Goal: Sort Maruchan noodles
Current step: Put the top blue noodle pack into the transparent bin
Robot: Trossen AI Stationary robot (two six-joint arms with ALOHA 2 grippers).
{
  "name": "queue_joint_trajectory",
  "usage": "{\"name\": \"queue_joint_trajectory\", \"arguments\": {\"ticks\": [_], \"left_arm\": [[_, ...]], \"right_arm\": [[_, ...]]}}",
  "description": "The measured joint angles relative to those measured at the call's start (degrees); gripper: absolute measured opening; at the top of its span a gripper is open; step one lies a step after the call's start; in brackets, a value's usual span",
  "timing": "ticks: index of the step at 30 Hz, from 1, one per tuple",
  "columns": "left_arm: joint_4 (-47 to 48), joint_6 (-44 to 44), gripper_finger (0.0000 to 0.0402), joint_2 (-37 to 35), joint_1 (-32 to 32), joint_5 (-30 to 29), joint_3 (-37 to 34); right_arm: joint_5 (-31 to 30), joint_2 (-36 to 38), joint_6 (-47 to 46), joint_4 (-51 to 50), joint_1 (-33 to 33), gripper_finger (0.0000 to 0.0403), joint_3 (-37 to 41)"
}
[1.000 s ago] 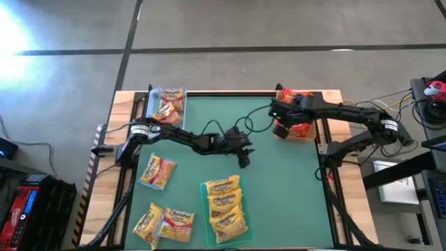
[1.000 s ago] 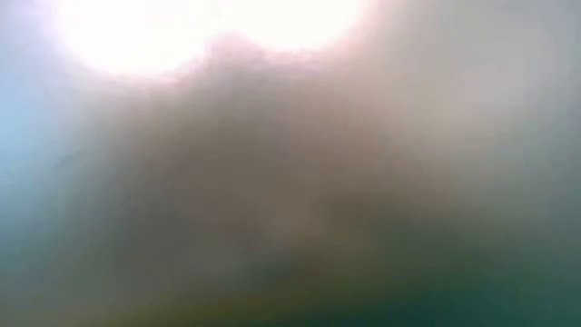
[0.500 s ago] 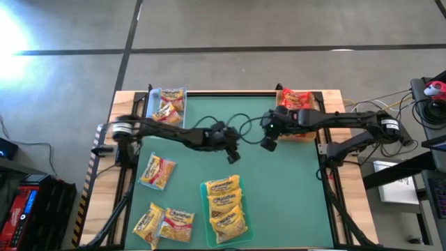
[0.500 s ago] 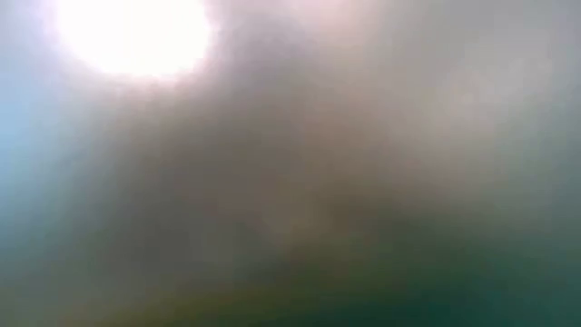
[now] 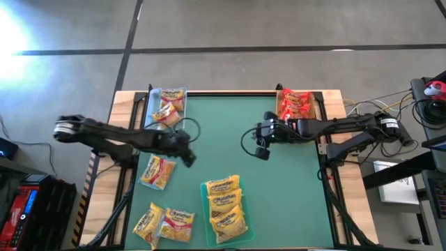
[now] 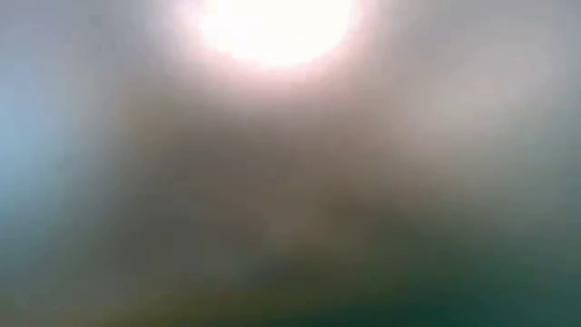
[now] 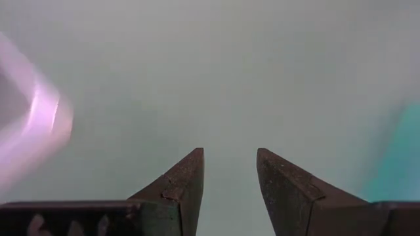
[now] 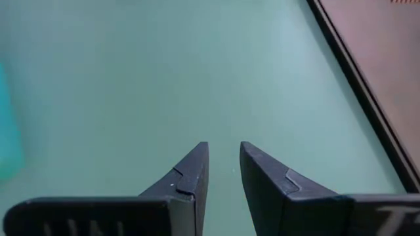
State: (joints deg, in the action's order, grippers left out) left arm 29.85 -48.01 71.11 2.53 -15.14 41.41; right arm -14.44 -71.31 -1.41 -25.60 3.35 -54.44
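Low view all haze and glare (nothing legible); pale streak (image 7: pixel 33 131) beside left hand (image 7: pixel 230 164) unidentifiable.

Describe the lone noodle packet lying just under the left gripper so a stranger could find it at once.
Start at the green table mat and go to its left edge. The yellow crinkly plastic noodle packet lies there alone, flat on the mat, beside the left gripper. Unlike the others, it sits in no tray and touches no other packet.

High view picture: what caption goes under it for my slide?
Two robot arms hover over a green table dotted with yellow noodle packets and red noodle packets.
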Motion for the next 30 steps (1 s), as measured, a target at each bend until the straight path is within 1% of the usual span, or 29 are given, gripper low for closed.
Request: {"name": "queue_joint_trajectory", "arguments": {"ticks": [4, 7, 10, 12, 14, 17, 22, 24, 30], "left_arm": [[11.7, -10.1, 0.0125, -6.6, 1.6, 6.0, -2.4], [20.6, -15.1, 0.0125, -9.6, 3.8, 8.0, -2.0], [27.1, -20.4, 0.0125, -10.6, 6.8, 8.8, -1.0], [28.8, -23.0, 0.0125, -10.4, 9.0, 10.8, -0.9], [28.8, -25.1, 0.0125, -9.5, 11.2, 14.0, -1.0], [30.5, -26.7, 0.0125, -7.6, 13.9, 18.1, -1.3], [36.4, -28.0, 0.0125, -5.2, 14.9, 18.4, -1.0], [36.1, -28.1, 0.0125, -4.4, 14.9, 19.2, -1.3], [36.2, -27.6, 0.0125, -1.3, 14.9, 19.2, -1.4]], "right_arm": [[0.1, 0.0, 0.0, 1.1, -0.1, 0.0080, 0.2], [-0.1, 0.0, -0.1, 1.1, -0.1, 0.0083, 0.5], [-0.1, -0.1, -1.2, 1.2, -0.1, 0.0086, 0.8], [-0.1, -0.1, -1.9, 1.1, -0.1, 0.0086, 1.1], [-0.1, -0.1, -2.0, 1.1, -0.1, 0.0084, 1.3], [-0.1, -0.1, -2.0, 1.1, -0.1, 0.0078, 1.3], [-0.1, -0.1, -2.0, 1.2, -0.1, 0.0073, 1.3], [-0.1, -0.1, -2.0, 1.2, -0.1, 0.0074, 1.3], [-0.1, -0.1, -2.0, 1.3, -0.1, 0.0080, 1.3]]}}
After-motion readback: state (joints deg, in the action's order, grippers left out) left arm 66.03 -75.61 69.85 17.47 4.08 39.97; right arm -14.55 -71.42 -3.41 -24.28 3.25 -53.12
